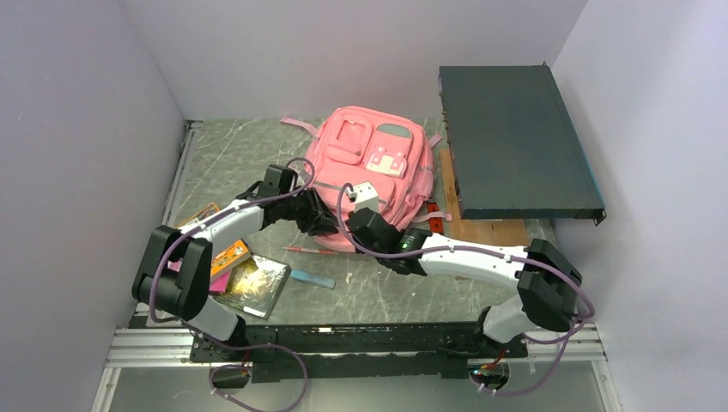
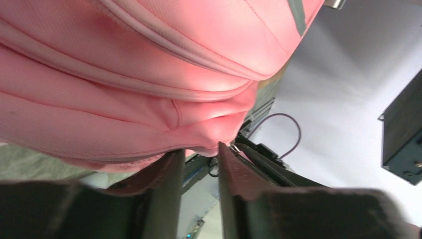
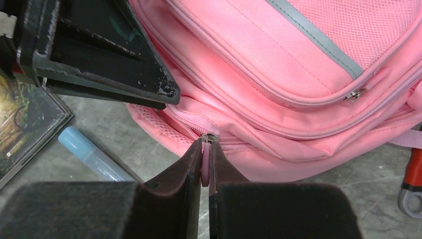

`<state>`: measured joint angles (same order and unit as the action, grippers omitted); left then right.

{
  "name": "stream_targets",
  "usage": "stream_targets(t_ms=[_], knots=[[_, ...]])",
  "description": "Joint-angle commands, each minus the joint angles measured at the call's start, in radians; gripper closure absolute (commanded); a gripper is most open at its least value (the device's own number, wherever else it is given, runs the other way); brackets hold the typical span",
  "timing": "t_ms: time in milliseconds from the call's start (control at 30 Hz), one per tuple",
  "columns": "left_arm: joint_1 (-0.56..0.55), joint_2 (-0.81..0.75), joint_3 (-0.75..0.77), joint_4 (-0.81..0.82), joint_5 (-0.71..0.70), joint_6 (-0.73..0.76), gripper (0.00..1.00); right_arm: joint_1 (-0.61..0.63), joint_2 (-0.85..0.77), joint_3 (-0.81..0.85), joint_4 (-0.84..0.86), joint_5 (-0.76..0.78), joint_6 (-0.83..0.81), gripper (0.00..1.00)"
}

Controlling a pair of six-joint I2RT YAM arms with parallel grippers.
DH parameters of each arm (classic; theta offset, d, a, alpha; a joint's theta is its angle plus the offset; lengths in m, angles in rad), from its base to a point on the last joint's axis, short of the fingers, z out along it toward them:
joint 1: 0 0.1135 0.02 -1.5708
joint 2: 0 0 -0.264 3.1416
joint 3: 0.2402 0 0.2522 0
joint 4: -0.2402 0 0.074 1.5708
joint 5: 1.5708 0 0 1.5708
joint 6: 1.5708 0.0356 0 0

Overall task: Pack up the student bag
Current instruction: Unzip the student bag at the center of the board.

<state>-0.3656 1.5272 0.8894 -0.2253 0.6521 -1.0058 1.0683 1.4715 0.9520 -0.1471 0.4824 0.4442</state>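
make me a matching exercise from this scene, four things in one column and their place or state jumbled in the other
Column 1
1 student bag
2 right pincer
3 blue pen
4 dark flat box

Column 2
a lying flat beside the book
b at the far right of the scene
c shut on a pink zip pull
d pink, in the middle, front pockets up

Pairs: 1-d, 2-c, 3-a, 4-b

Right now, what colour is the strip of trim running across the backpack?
Grey trim on pink; right wrist view shows it best.
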Motion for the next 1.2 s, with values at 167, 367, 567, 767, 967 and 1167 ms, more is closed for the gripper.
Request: stream_targets(t_ms=[167,367,567,767,967,1167], knots=[[0.010,0.066,0.263,-0.236,-0.138,0.233,1.00,0.002,-0.046,0.016,0.105,0.004,-0.035,1.00],[0.130,0.000,0.383,-0.417,-0.307,0.341,1.00,0.002,-0.057,0.000,0.086,0.045,-0.046,1.00],[0.155,-0.084,0.401,-0.465,-0.469,0.432,1.00,0.002,-0.042,-0.005,0.048,0.163,-0.076,1.00],[0.155,-0.143,0.385,-0.432,-0.547,0.541,1.00,0.001,0.045,0.046,-0.069,0.382,-0.102,1.00],[0.146,-0.225,0.297,-0.309,-0.471,0.600,1.00,-0.028,0.088,0.074,-0.100,0.465,-0.122,1.00],[0.134,-0.262,0.269,-0.274,-0.392,0.613,1.00,-0.106,0.124,0.080,-0.094,0.480,-0.160,1.00]])
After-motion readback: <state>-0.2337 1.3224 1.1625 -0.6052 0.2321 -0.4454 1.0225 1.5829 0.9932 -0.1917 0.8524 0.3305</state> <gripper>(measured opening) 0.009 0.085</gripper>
